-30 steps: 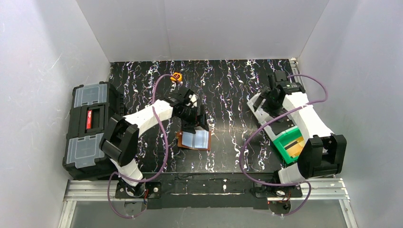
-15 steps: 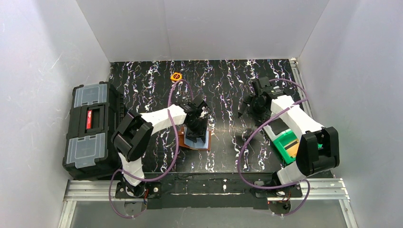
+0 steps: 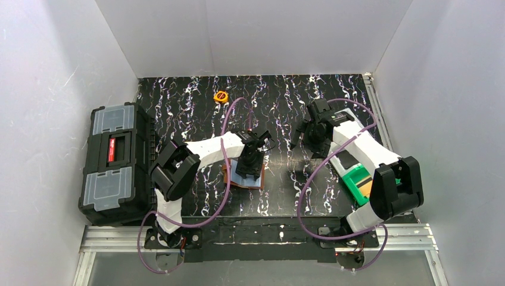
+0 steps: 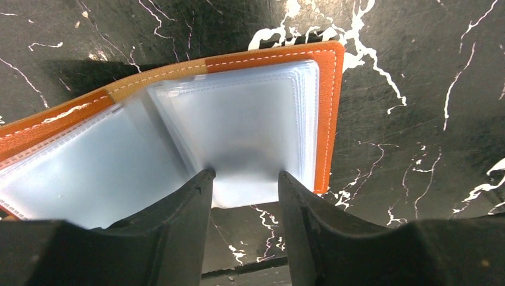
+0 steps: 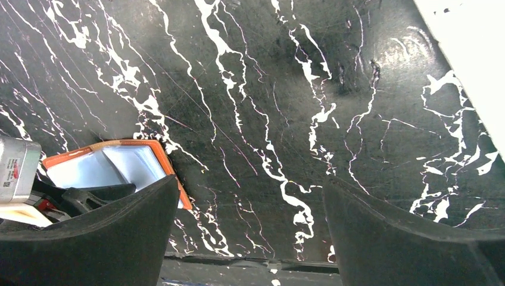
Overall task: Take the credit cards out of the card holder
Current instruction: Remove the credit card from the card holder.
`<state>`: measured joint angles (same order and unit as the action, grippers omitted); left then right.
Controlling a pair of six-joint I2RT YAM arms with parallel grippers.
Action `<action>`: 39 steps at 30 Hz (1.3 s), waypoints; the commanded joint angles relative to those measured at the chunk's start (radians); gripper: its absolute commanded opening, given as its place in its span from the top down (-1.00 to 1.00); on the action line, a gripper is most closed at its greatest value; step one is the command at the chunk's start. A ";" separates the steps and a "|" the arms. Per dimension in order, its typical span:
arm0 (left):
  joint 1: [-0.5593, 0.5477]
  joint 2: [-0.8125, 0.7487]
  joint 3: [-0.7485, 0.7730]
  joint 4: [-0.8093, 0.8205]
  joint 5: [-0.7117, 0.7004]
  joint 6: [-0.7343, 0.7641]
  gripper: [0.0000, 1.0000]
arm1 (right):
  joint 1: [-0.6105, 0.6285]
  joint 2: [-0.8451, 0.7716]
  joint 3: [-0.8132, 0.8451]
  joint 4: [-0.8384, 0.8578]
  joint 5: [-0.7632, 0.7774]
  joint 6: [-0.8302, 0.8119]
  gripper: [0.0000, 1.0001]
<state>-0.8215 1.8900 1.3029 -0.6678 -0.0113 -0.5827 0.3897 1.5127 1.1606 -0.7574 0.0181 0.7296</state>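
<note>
card holder [image 4: 269,58] is seen lying open and flat on the black, white-veined table [image 3: 280,107], a little left of centre and toward the near edge. orange-brown leather is shown as a stitched border around two leaves of cloudy blue-grey clear pockets [image 4: 77,173]. whether credit cards sit inside the pockets cannot be told through the plastic.

left gripper [image 4: 245,179] is lowered over the right-hand leaf as seen from the left wrist. its black fingers [image 4: 178,226] are set partway together, with a gap kept between them. both tips are placed at the near edge of the pocket stack, and that edge is seen in the gap. whether the plastic is pinched or only touched cannot be told.

right gripper [image 5: 250,182] is held above bare table to the right of the card holder, well apart from it. its jaws are spread wide and nothing is held between them. in the right wrist view the card holder is caught at the lower left, with the left gripper on it.

a black toolbox [image 3: 113,164] with grey lids is noted at the left edge. a green bin [image 3: 357,182] is noted at the right, partly covered by the right arm. a small round orange object [image 3: 221,96] is noted near the far edge.
</note>
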 commanded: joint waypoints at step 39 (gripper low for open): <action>0.279 -0.180 -0.391 0.462 0.533 -0.169 1.00 | 0.257 0.222 -0.003 0.381 -0.469 0.088 0.03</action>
<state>-0.5575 1.7443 0.9302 -0.2092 0.5030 -0.7563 0.6292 1.7111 1.1015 -0.4038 -0.4294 0.8085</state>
